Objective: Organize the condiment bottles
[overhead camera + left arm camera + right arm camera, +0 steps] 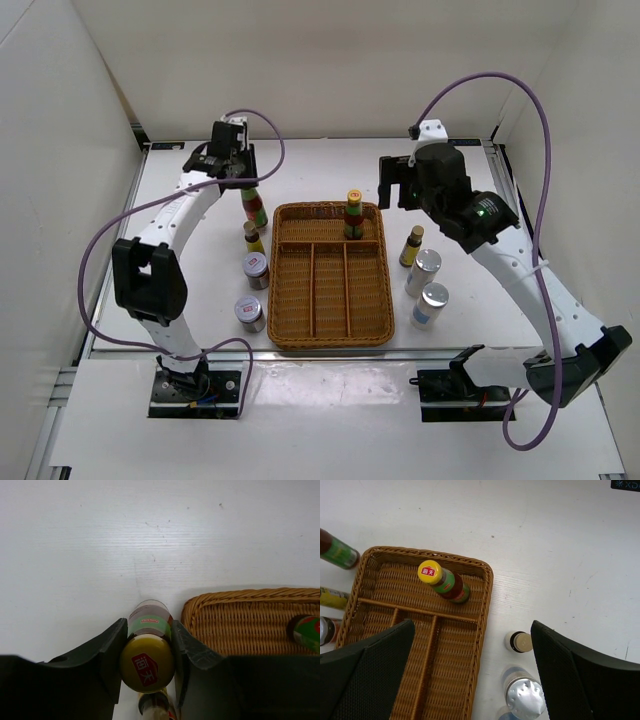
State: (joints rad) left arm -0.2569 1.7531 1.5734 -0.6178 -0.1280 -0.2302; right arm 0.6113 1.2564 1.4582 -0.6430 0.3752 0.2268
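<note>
The left jaws pinch the yellow-capped sauce bottle (146, 666) between them; the right jaws stand wide, empty.

Small bottle (155, 707) — mostly hidden, edge-cut

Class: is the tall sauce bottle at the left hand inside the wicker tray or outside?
Outside: the sauce bottle stands on the table beside the wicker tray, the left hand closed on its cap.

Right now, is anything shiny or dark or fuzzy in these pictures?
Left wrist view: the left claw is dark and slightly fuzzy up close, the yellow-capped bottle clear. Right wrist view: the silver jar lid glares white. Top view: even light, soft shadows by the wicker tray.
</note>
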